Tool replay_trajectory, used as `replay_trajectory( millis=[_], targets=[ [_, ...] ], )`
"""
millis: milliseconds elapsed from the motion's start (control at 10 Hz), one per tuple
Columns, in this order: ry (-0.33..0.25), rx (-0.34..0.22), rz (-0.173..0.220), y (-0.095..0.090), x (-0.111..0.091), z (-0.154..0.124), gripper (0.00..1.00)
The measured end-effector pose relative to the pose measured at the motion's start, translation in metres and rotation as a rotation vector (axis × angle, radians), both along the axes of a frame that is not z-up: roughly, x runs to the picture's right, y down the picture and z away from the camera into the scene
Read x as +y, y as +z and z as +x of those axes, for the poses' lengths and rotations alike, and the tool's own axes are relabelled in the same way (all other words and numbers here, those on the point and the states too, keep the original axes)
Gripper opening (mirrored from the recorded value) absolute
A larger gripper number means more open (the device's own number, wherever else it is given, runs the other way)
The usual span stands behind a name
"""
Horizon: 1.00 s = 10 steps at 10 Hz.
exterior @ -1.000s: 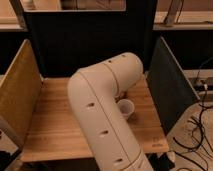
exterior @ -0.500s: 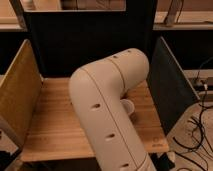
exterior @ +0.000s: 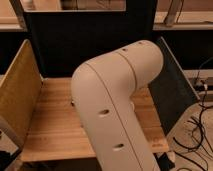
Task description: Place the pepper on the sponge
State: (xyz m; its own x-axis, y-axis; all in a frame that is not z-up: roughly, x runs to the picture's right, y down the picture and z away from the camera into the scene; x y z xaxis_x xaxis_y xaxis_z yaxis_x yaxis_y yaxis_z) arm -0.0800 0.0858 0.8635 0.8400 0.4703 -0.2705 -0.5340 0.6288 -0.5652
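"Pepper, can we find it anywhere?"

"No. Nearest to us, the arm fills the middle of the view. Neither pepper nor sponge shows. The gripper is out of sight somewhere past that arm, its fingers together, but we cannot tell whether it is clamped on anything."

"What has just changed?"

"The arm has swung further across. A second ago we could see a white cup on the table beside it; now the elbow covers that spot — so we cannot judge how the task stands."

"And around it?"

"Strips of wooden table show on either side. Beyond them are a yellow panel on the left, a dark panel on the right and a black back wall — plus cables on the floor."
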Motion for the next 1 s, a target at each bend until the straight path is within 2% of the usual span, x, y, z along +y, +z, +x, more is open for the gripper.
replay_trajectory(
  millis=[200,500,800,1000],
  targets=[
    [-0.017,0.015,0.000,-0.019,0.011,-0.001,0.00],
    [-0.035,0.022,-0.020,-0.037,0.033,-0.004,0.00],
    [-0.039,0.033,-0.050,-0.046,0.051,-0.004,0.00],
    [-0.038,0.032,-0.048,-0.046,0.051,-0.005,0.00]
  ],
)
